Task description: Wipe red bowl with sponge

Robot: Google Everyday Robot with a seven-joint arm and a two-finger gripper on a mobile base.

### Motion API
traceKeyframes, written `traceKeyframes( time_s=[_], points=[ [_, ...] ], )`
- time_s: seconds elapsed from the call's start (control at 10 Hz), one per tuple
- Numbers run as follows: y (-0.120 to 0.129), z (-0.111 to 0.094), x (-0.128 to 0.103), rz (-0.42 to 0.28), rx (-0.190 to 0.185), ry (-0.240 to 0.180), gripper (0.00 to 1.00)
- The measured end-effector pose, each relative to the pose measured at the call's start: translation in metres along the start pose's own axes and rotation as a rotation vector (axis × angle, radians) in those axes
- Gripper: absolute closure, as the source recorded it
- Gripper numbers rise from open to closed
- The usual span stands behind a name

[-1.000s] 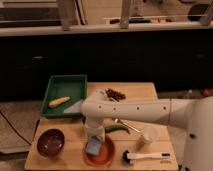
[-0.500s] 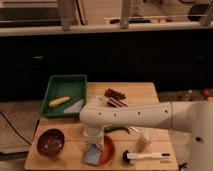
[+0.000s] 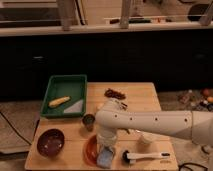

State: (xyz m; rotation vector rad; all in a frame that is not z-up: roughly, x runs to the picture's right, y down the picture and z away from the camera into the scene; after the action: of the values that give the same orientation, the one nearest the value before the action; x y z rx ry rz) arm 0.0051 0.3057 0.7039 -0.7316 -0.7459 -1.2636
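Observation:
The red bowl (image 3: 90, 149) lies near the table's front edge, and only its left part shows. The sponge (image 3: 105, 158), a pale blue-grey block, rests on the bowl's right side. My gripper (image 3: 106, 148) points down from the white arm straight onto the sponge and is shut on it. The gripper and sponge hide the bowl's middle and right rim.
A dark maroon bowl (image 3: 51, 142) sits at front left. A small dark cup (image 3: 89, 121) stands behind the red bowl. A white-handled brush (image 3: 145, 156) lies to the right. A green tray (image 3: 56, 85) holds a yellow item at back left. Reddish-brown bits (image 3: 115, 93) lie at the back.
The gripper and sponge have slid across the red bowl, toward the front edge and then to the right. The forearm has swung across the table.

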Motion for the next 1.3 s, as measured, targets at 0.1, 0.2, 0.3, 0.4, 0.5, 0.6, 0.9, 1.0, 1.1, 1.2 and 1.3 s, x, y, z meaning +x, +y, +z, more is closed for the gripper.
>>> traceKeyframes(
  time_s=[0.1,0.2,0.3,0.4,0.5,0.6,0.9,1.0,1.1,1.2,1.3],
  points=[
    [-0.001,-0.006,0.011,0.015,0.001,0.023,1.00],
    [-0.003,-0.011,0.018,0.020,0.003,0.037,1.00],
    [-0.004,-0.017,0.027,0.028,0.003,0.054,1.00],
    [-0.006,-0.021,0.033,0.030,0.003,0.067,1.00],
    [-0.009,-0.027,0.041,0.029,0.006,0.082,1.00],
    [-0.016,-0.030,0.044,0.016,0.007,0.090,1.00],
    [-0.048,-0.030,0.029,-0.066,0.011,0.091,1.00],
    [-0.058,-0.029,0.022,-0.094,0.017,0.088,1.00],
    [-0.062,-0.027,0.012,-0.129,0.016,0.079,1.00],
    [-0.067,-0.025,0.002,-0.157,0.018,0.070,1.00],
    [-0.073,-0.022,-0.009,-0.189,0.019,0.058,1.00]
  ],
)
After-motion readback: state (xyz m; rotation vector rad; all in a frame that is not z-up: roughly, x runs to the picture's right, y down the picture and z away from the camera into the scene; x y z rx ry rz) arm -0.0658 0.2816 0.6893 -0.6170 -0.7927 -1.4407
